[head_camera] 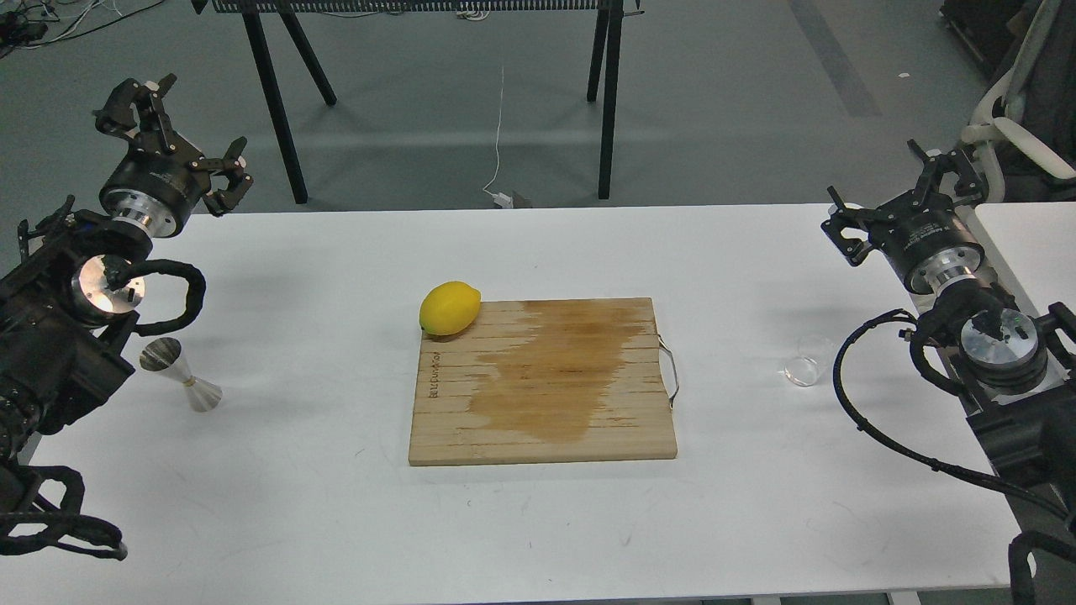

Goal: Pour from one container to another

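While both arms hang above the far corners of the white bench (pixel 336 504), four things lie on it: one glass cup (pixel 809 360), one steel jigger (pixel 181 375), one lemon (pixel 450 308) and one wooden cutting board (pixel 543 382). Left gripper (pixel 181 126) has its fingers spread and empty, above the jigger at the left edge. Right gripper (pixel 904 189) also has spread, empty fingers, with the cup near the right arm. Lemon rests on the board's far left corner.
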Available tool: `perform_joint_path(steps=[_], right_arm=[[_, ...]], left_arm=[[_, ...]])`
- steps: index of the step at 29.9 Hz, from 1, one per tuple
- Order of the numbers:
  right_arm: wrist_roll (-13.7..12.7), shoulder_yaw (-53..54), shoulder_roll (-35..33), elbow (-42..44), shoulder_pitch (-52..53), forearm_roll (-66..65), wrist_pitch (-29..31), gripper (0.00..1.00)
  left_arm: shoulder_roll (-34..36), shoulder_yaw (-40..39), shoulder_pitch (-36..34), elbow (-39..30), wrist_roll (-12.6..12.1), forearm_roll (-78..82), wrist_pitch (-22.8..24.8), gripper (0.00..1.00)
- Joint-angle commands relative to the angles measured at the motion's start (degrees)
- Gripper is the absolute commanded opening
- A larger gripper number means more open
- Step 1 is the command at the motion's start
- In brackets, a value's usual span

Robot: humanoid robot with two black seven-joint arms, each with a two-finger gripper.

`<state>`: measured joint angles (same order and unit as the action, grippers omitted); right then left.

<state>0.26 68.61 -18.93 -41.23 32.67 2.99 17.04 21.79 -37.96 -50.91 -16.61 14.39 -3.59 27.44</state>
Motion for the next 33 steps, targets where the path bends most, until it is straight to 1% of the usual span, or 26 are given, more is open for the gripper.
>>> perform_joint_path(steps=[1, 9, 14, 16, 25, 30, 33], right_arm=[[0.0, 0.03, 0.03, -0.07, 0.03, 0.0, 0.01, 0.99], [0.09, -0.06, 0.03, -0.07, 0.03, 0.0, 0.01, 0.99], [0.01, -0.5, -0.15, -0.07, 0.12, 0.0, 0.09, 0.99], [0.0, -0.5, -0.15, -0.07, 0.12, 0.0, 0.18, 0.99], [0.0, -0.41, -0.23, -0.07, -0.06, 0.0, 0.71, 0.99], [0.01, -0.41, -0.23, -0.07, -0.15, 0.0, 0.8, 0.99], [0.09, -0.41, -0.15, -0.07, -0.15, 0.0, 0.8, 0.99]], left_arm=[[0.01, 0.08, 0.02, 0.0, 0.02, 0.07, -0.46, 1.0], [-0.08, -0.1, -0.33, 0.08, -0.07, -0.1, -0.64, 1.0], [-0.08, -0.36, -0.6, 0.0, 0.72, -0.1, 0.24, 1.0], [0.1, -0.45, -0.86, 0.08, 0.29, -0.19, 0.5, 1.0], [0.36, 1.48, -1.04, -0.88, 0.72, 2.26, 0.07, 1.0], [3.34, 2.37, -1.56, -1.58, 0.81, 6.21, 0.33, 1.0], [6.85, 2.37, -1.65, -6.14, 0.9, 13.06, 0.15, 1.0]])
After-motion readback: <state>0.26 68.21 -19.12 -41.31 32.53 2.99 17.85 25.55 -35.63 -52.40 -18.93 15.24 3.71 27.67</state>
